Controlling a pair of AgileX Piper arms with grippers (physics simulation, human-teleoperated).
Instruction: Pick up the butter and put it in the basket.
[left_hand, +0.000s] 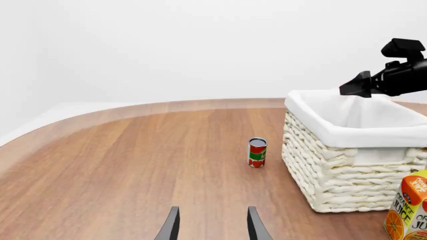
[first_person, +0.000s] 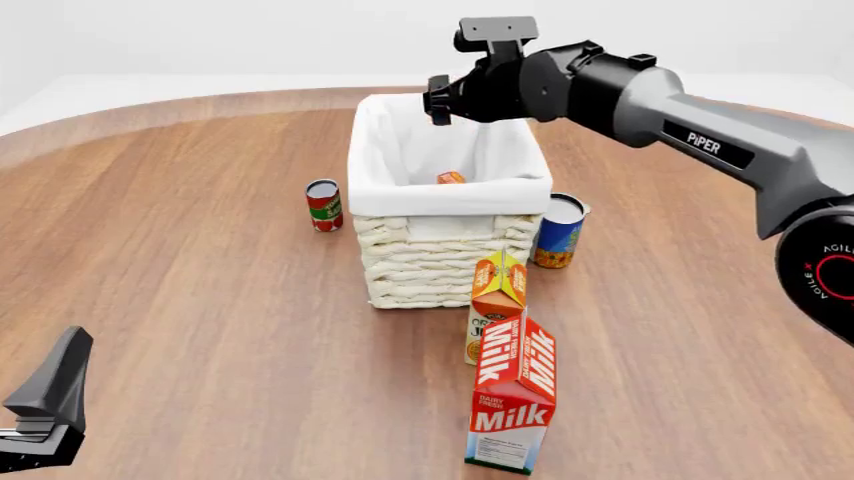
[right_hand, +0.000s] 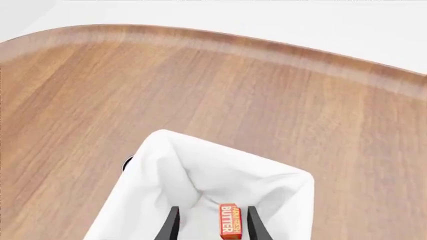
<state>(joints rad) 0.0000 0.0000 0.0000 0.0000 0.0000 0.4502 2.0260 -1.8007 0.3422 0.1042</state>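
Observation:
The butter (first_person: 451, 178) is a small red-orange box lying inside the basket (first_person: 441, 250) toward its far wall. In the right wrist view the butter (right_hand: 229, 221) shows down on the white liner (right_hand: 200, 170), between the two dark fingers but well below them. My right gripper (first_person: 437, 102) hangs open above the basket's far rim, holding nothing. It also shows over the basket (left_hand: 333, 175) as the right gripper (left_hand: 353, 87) in the left wrist view. My left gripper (left_hand: 212, 231) is open low over the table at the near left (first_person: 47, 400), far from the basket.
A red-and-green can (first_person: 323, 205) stands left of the basket, a blue-and-yellow can (first_person: 559, 230) right of it. An orange juice carton (first_person: 498, 300) stands just in front of the basket, with a tall Milk carton (first_person: 514, 395) nearer still.

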